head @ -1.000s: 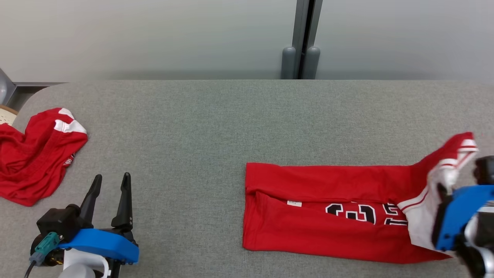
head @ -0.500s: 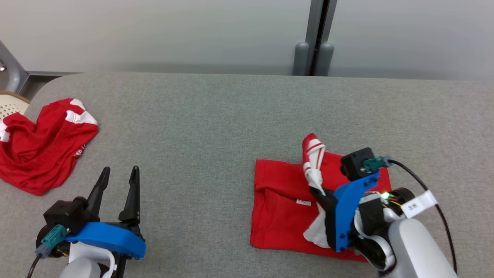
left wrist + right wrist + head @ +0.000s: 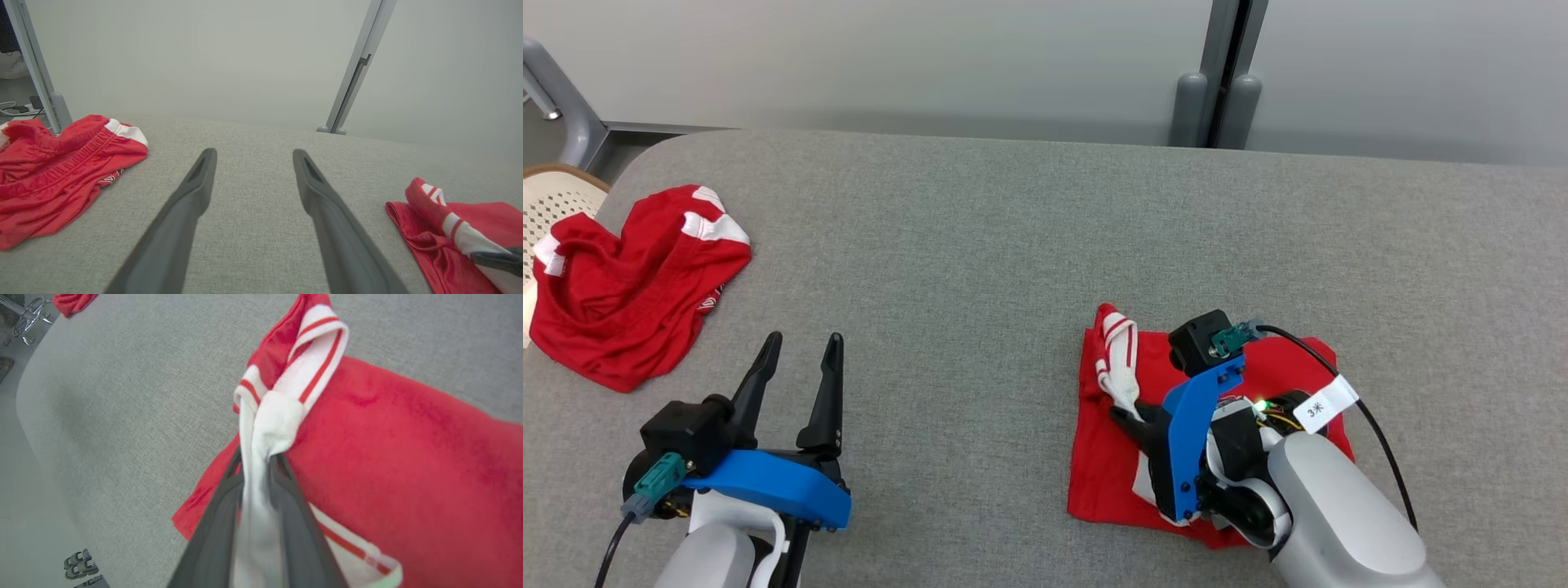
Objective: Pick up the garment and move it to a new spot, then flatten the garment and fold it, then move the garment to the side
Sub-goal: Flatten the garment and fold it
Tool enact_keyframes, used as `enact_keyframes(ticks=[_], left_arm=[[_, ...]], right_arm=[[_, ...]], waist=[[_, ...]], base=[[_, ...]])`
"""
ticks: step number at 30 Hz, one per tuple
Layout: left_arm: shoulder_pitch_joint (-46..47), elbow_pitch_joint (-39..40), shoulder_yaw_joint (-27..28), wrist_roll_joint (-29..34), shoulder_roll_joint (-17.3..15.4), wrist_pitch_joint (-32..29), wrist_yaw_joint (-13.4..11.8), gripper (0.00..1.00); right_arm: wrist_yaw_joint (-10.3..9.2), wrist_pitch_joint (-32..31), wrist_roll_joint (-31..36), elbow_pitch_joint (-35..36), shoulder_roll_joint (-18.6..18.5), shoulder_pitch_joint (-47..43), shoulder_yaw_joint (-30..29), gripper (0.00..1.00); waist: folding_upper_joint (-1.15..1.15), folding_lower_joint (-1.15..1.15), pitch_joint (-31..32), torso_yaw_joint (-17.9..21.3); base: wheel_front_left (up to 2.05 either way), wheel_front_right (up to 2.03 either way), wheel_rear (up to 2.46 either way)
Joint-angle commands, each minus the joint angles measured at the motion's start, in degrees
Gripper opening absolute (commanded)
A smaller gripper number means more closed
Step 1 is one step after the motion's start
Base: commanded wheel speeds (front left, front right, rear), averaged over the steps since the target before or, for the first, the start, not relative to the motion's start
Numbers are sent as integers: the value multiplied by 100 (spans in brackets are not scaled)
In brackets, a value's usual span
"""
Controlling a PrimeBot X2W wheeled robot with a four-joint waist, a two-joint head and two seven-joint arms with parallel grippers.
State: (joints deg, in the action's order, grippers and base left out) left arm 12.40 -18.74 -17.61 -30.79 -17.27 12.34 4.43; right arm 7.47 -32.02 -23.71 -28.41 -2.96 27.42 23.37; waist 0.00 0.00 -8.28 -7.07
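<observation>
The right gripper [image 3: 256,459] is pinched on the striped white edge of the red garment [image 3: 408,457], folded square on the rough gray table [image 3: 980,245]. The left gripper [image 3: 802,341] is spread.

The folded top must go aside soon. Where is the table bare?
Bare table runs wide between the crumpled shorts and the folded jersey, along the whole far edge, and right of the jersey. Crowded: the near left, with the shorts and the open left gripper, and the jersey itself, where the right gripper is shut on it.
</observation>
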Motion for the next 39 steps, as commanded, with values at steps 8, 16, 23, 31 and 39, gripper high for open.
enact_keyframes(ticks=[8, 16, 23, 31, 39], left_arm=[[21, -86, 47, -62, -38, 96, -24, 100], [-94, 9, 101, -94, -90, 138, -87, 100], [-47, 99, 124, -82, -206, 120, -71, 100], [68, 160, 105, -81, -258, 108, -85, 100], [-11, 202, 171, -151, -288, 135, -140, 100]], right_arm=[[4, 591, -952, 387, -3, 252, 377, 100], [4, 1095, 245, 1276, -1, -285, -810, 100], [4, 1441, 1539, 1823, 5, -1226, -1749, 100], [4, 2124, 2026, 1287, 4, -1584, -1506, 0], [4, 2316, 1533, 473, 2, -1086, -55, 0]], waist=[[0, 0, 44, 106], [0, 0, 80, 206], [0, 0, -32, 217], [0, 0, -138, 224], [0, 0, -146, 223]], base=[[0, 0, 0], [0, 0, 0], [0, 0, 0], [0, 0, 0], [0, 0, 0]])
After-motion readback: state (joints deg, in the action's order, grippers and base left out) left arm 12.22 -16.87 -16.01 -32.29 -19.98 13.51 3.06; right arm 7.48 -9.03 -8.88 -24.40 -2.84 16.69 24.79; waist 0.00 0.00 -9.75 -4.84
